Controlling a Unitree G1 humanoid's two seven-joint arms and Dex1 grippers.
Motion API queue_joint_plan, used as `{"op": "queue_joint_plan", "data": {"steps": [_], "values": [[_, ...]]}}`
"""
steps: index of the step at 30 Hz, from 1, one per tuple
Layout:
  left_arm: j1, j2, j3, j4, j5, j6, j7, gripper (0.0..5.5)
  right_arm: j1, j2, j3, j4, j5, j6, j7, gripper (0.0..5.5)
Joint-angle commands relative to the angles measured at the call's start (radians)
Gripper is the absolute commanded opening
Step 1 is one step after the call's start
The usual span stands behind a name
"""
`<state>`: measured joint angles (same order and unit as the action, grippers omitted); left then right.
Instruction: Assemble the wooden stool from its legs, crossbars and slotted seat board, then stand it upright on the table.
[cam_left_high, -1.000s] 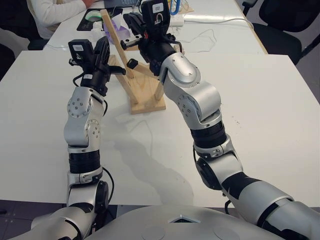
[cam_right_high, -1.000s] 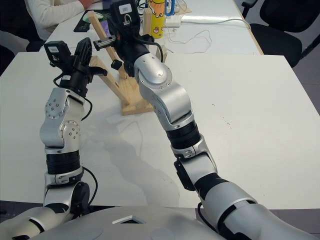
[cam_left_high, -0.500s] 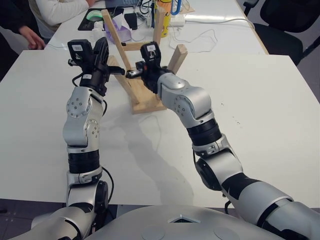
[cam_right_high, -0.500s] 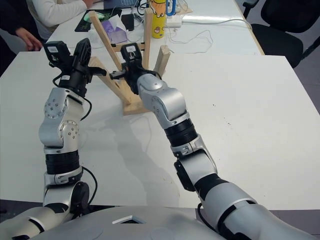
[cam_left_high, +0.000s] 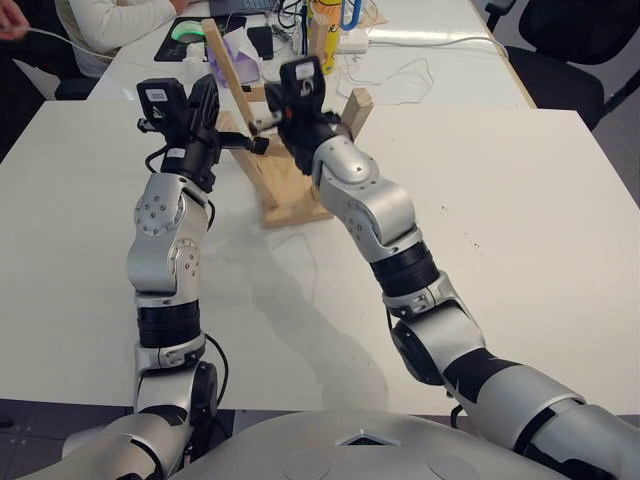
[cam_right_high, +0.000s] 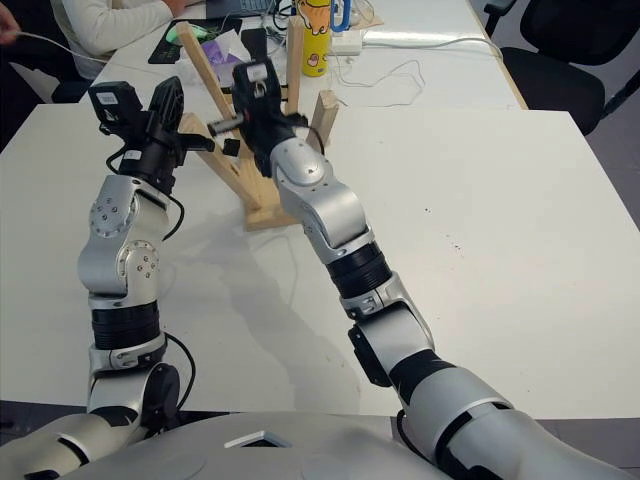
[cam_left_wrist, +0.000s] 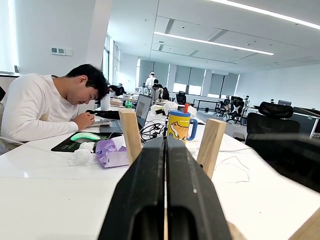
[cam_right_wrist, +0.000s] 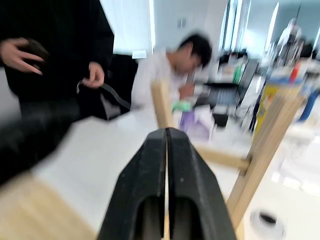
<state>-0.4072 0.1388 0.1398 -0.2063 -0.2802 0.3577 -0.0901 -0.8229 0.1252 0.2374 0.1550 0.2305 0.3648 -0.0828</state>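
Now pale wooden stool (cam_left_high: 268, 170) inverted: seat board (cam_left_high: 300, 212) down, legs (cam_left_high: 357, 108) splayed upward.

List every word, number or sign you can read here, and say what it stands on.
Left wrist sticker, white, on the camera housing: dark digits, too small to read.
Right wrist sticker, white, on the camera housing: likewise too small.
Yellow mug: a cartoon figure, no readable text.
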Motion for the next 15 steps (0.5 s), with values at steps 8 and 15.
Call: {"op": "queue_joint_plan", "data": {"steps": [8, 15], "values": [[0.000, -0.009, -0.010, -0.013, 0.002, 0.016, 0.002, 0.00, -0.134, 0.092, -0.051, 0.017, 0.029, 0.007, 0.025, 0.03], [0.013, -0.015, 0.000, -0.061, -0.004, 0.037, 0.020, 0.00, 0.143, 0.020, 0.153, 0.245, 0.047, 0.476, 0.180, 0.03]]}}
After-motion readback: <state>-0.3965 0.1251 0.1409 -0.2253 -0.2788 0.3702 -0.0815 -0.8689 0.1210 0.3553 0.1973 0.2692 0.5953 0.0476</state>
